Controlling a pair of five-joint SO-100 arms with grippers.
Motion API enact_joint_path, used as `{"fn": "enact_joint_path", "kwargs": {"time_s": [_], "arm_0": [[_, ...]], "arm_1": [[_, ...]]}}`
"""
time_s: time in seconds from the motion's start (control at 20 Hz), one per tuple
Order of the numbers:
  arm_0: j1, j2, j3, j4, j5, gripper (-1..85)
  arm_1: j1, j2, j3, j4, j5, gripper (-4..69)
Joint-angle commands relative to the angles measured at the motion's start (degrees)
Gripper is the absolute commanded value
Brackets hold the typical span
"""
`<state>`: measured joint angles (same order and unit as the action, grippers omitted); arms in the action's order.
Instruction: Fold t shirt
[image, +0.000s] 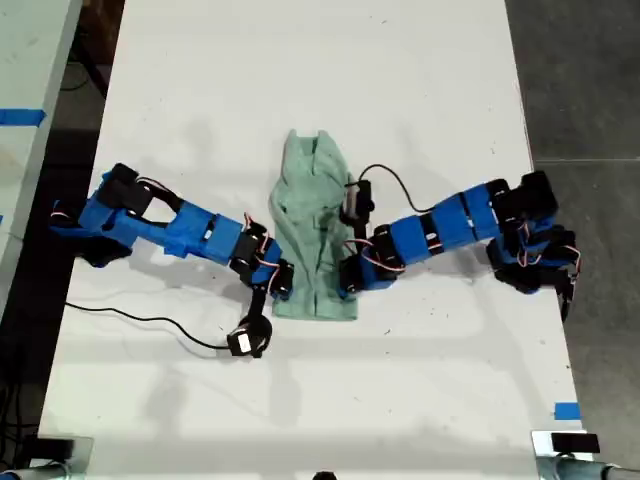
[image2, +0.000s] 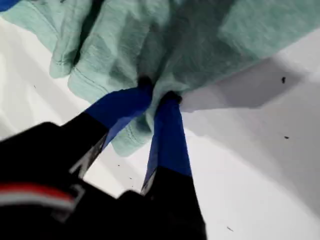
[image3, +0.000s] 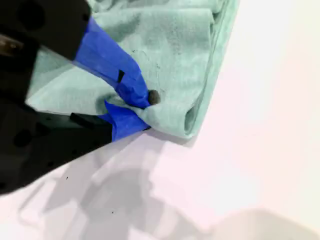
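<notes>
The t shirt (image: 314, 228), lying narrow and wrinkled at the middle of the table (image: 420, 80), is pinched at its edges by my first gripper (image2: 159, 94) and my second gripper (image3: 142, 107); being light and limp, it is best held at hems.

A white bench (image: 320, 80) fills most of the exterior view, speckled with small dark flecks. A black cable (image: 140, 318) trails across it at about eight o'clock. Blue tape (image: 566, 410) sits near five o'clock, another blue strip (image: 20, 116) at ten o'clock. Grey floor (image: 585, 80) lies at two o'clock.
</notes>
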<state>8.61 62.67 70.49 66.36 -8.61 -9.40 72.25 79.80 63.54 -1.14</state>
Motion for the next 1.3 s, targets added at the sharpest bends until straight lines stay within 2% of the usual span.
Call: {"fn": "enact_joint_path", "kwargs": {"time_s": [0.0, 0.15, 0.3, 0.45, 0.6, 0.7, 0.75, 0.8, 0.85, 0.9, 0.95, 1.1, 1.25], "arm_0": [[2.29, 0.97, -2.2, 1.14, -0.09, -0.2], [3.25, 6.33, -4.75, 1.05, 2.46, -0.2], [-0.97, 17.31, -4.75, 4.83, 5.36, -0.2], [-11.6, 25.58, -4.57, 11.87, 10.55, -0.2], [-28.21, 29.09, -4.66, 18.81, 18.02, -0.2], [-36.91, 29.0, -4.57, 20.57, 22.94, -0.2], [-39.99, 28.39, -4.57, 20.65, 24.96, 5.4], [-42.19, 27.6, -4.57, 20.65, 26.46, 15.5], [-44.12, 26.98, -4.57, 21.36, 27.86, 21.4], [-45.97, 26.72, -4.66, 22.32, 29.44, 22.2], [-47.55, 26.81, -4.66, 23.47, 30.85, 22.3], [-51.06, 30.32, -4.31, 25.14, 34.54, 20.6], [-52.03, 40.78, -2.72, 25.31, 35.77, 16.7]], "arm_1": [[-3.69, -3.96, -7.12, 7.65, 1.67, -0.2], [-4.48, -1.76, -22.76, 20.74, 1.05, -0.2], [1.58, 6.42, -22.32, 23.2, -3.52, -0.2], [12.39, 13.01, -20.04, 25.31, -12.83, -0.2], [24.87, 15.82, -21.36, 26.98, -22.41, -0.2], [32.87, 17.67, -21.62, 27.33, -26.72, 0.7], [36.56, 18.28, -21.45, 27.42, -28.3, 8.1], [39.46, 18.54, -21.53, 27.95, -29.62, 20.1], [42.1, 19.16, -21.88, 28.74, -31.29, 28.9], [44.56, 20.04, -21.88, 30.15, -32.34, 33.1], [46.85, 21.09, -21.88, 31.55, -33.4, 35.6], [53.44, 24.35, -21.01, 36.04, -36.83, 36.9], [56.34, 33.4, -12.22, 36.47, -38.94, 36.0]]}}
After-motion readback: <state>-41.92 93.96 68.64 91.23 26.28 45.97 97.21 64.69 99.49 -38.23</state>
